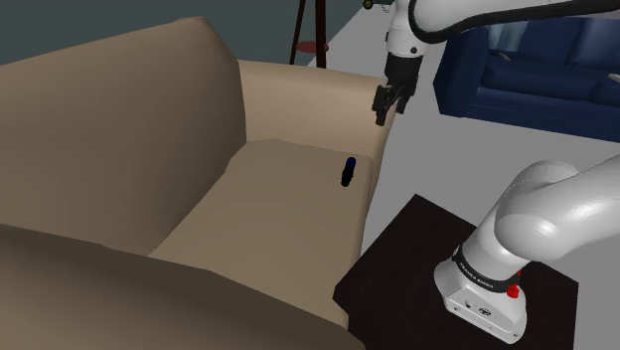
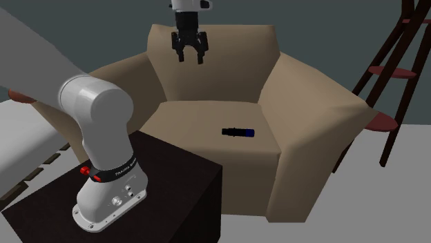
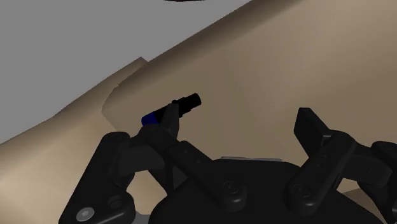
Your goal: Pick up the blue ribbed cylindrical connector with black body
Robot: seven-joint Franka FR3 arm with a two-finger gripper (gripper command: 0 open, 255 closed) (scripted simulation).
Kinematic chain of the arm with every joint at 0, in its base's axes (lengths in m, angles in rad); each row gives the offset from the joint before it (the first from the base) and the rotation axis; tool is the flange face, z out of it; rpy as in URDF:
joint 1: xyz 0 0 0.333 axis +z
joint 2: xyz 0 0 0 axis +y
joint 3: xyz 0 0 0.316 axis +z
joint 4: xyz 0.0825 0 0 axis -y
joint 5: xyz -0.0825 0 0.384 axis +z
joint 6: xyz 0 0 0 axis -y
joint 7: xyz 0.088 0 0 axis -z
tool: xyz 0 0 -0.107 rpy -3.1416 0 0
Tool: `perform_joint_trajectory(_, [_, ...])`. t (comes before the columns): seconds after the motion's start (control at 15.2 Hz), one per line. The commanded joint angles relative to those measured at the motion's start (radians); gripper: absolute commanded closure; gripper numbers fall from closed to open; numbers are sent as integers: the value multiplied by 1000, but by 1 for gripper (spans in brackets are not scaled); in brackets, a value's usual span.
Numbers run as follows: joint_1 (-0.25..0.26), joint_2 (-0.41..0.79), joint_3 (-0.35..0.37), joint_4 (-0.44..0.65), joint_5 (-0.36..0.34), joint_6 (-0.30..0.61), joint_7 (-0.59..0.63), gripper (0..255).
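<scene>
The connector [image 1: 347, 171] is a small black cylinder with a blue end, lying flat on the tan armchair's seat cushion [image 1: 268, 214]. The second exterior view has the connector [image 2: 238, 132] on the seat near its front edge. My black gripper [image 1: 385, 103] hangs in the air well above the seat, over the armrest side, fingers apart and empty. Seen from the second exterior view, the gripper [image 2: 190, 55] is in front of the backrest. In the wrist view the connector [image 3: 172, 109] lies beyond one finger [image 3: 167, 124], and the gripper [image 3: 238, 124] is open.
The tan armchair [image 2: 304, 117] has high armrests and a tall backrest around the seat. My stand, a dark box [image 2: 173, 193], sits beside the chair. A blue sofa [image 1: 537, 70] and a dark wooden shelf frame [image 2: 397, 62] stand further off.
</scene>
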Motion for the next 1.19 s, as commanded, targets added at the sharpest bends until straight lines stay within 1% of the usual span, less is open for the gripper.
perform_joint_trajectory(0.0, [-15,62,0,-16,8,78,51,0])
perform_joint_trajectory(0.53, [-67,326,-14,-17,39,342,223,0])
perform_joint_trajectory(0.86, [-93,509,-32,21,69,487,315,0])
perform_joint_trajectory(1.12, [-111,659,-49,70,106,589,375,0])
